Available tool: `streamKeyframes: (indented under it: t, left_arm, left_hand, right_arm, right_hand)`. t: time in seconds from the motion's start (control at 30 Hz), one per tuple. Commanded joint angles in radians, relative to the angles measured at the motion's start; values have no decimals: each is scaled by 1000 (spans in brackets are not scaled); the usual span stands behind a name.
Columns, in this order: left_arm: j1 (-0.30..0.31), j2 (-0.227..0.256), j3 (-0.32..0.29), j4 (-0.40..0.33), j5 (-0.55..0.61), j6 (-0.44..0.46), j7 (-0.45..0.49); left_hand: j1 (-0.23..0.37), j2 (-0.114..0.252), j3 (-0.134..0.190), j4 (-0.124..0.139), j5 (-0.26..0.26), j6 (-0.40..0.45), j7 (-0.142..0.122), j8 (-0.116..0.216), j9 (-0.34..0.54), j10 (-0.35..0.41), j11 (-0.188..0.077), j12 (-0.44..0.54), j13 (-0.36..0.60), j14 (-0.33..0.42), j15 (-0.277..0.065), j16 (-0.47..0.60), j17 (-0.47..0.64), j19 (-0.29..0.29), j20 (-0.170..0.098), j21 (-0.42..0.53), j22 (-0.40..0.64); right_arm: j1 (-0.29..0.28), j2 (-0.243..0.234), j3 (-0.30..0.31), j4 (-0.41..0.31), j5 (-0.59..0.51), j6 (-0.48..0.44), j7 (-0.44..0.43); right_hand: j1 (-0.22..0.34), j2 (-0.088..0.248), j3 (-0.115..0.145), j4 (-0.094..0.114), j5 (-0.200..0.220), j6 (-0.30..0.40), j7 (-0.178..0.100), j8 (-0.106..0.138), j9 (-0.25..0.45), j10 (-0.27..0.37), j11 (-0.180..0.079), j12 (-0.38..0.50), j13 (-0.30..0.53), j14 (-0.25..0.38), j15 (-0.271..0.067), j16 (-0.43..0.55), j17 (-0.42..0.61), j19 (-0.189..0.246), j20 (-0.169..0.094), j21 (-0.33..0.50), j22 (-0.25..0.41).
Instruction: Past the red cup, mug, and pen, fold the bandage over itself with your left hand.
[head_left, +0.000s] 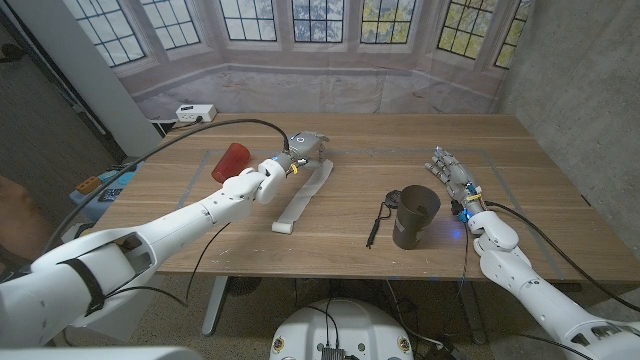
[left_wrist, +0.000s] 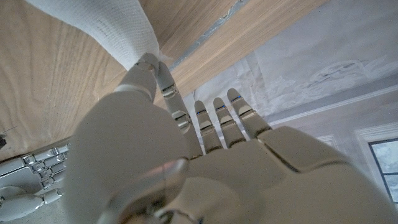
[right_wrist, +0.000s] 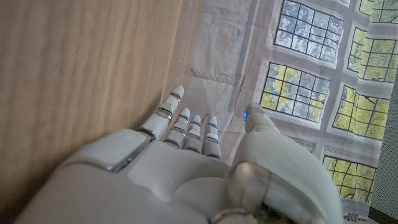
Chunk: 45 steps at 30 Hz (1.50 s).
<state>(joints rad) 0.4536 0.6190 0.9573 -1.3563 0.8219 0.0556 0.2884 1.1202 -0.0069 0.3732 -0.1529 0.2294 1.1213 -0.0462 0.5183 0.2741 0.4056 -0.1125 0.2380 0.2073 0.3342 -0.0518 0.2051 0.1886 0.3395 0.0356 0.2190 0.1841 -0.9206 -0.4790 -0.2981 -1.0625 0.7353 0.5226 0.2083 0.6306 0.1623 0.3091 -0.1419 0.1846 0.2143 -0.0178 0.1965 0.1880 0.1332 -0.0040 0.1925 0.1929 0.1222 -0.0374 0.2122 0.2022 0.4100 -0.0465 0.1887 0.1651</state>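
Observation:
A white bandage (head_left: 300, 200) lies as a long strip on the wooden table (head_left: 520, 150), running from the middle toward the front. My left hand (head_left: 305, 147) sits at its far end. In the left wrist view the thumb and a finger (left_wrist: 163, 78) pinch the corner of the bandage (left_wrist: 106, 25), while the other fingers stretch out straight. A red cup (head_left: 232, 160) lies on its side left of my forearm. A dark mug (head_left: 414, 215) stands upright at the right, with a black pen (head_left: 375, 226) just left of it. My right hand (head_left: 455, 176) stands apart, fingers extended, holding nothing (right_wrist: 186, 155).
A black cable (head_left: 200, 130) arcs over the table's left part along my left arm. A white power strip (head_left: 195, 112) sits on the table's far left corner. Bare wood lies between the bandage and the pen.

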Motion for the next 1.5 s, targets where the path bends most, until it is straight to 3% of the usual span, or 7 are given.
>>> streamKeyframes:
  t: [0.03, 0.8, 1.5]
  left_arm:
    - [18, 18, -23, -19, -15, -45, 16]
    - [77, 84, -84, -66, -35, -99, 34]
    - [107, 106, -117, -75, -37, -145, 50]
  left_hand:
    - [3, 4, -2, 0, 8, 5, -5, 7, 22, 11, -1, -4, 1, 8, -3, 2, 4, 5, -4, 1, 3]
    - [-1, 3, 0, 2, 11, -1, -7, 13, 21, 13, -2, -8, 2, 8, -5, -1, 5, 1, -5, -1, 3]
    - [-2, 1, 3, 1, 12, -4, -8, 25, 28, 17, -4, -10, 3, 10, -7, -2, 6, 1, -7, -2, 3]
  right_arm:
    - [-35, -12, -1, -60, -13, -11, -49]
    - [-54, -18, -19, -133, -50, -34, -116]
    - [-84, -78, -13, -275, -105, -56, -180]
  right_hand:
    - [9, 1, 3, -1, -2, 10, 3, -3, 2, 2, 4, 7, 3, 12, -33, 8, 5, 9, -49, 2, 3]
    - [9, 2, 3, 0, -2, 15, 7, -1, 2, 8, 8, 9, 3, 15, -31, 9, 6, 12, -48, 3, 3]
    - [8, 2, 3, 1, -3, 15, 7, -2, 2, 8, 7, 8, 3, 13, -31, 8, 6, 11, -48, 2, 3]
